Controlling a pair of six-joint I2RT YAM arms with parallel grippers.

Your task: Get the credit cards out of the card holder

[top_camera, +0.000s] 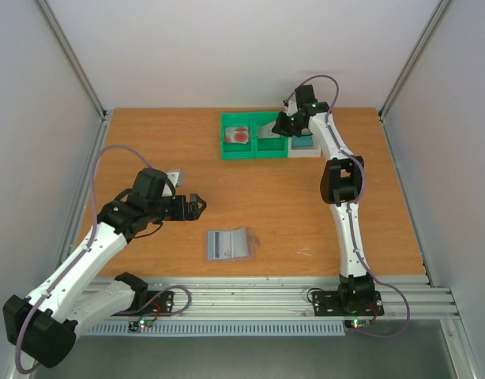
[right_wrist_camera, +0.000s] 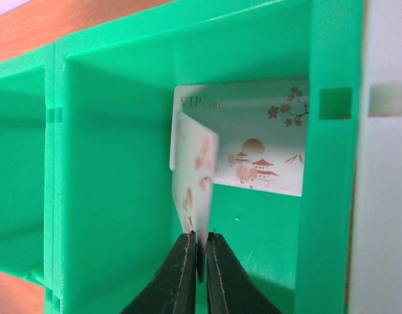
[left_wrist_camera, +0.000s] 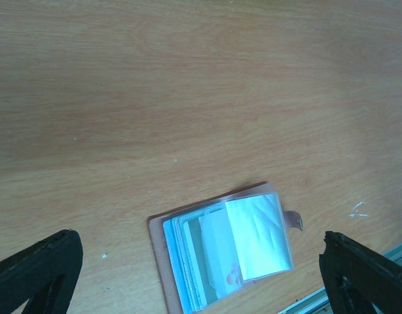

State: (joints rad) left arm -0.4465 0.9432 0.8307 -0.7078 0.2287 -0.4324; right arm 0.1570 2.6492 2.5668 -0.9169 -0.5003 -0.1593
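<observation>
The card holder [top_camera: 227, 244] lies open on the table; in the left wrist view the card holder [left_wrist_camera: 224, 252] shows pale cards in clear sleeves. My left gripper [top_camera: 197, 206] hovers open above and left of it, with its fingers [left_wrist_camera: 40, 271] wide on either side. My right gripper [right_wrist_camera: 201, 245] reaches into a compartment of the green tray [right_wrist_camera: 116, 131]. It is shut on the lower edge of a white credit card with red blotches [right_wrist_camera: 198, 176], held edge-on. A white card with a red pagoda drawing [right_wrist_camera: 260, 154] lies on the compartment floor behind it.
The green tray [top_camera: 254, 152] stands at the back of the table, with a red-blotched card [top_camera: 238, 135] in its left compartment. A white tray [top_camera: 304, 151] adjoins it on the right. The metal rail [top_camera: 266, 296] runs along the near edge.
</observation>
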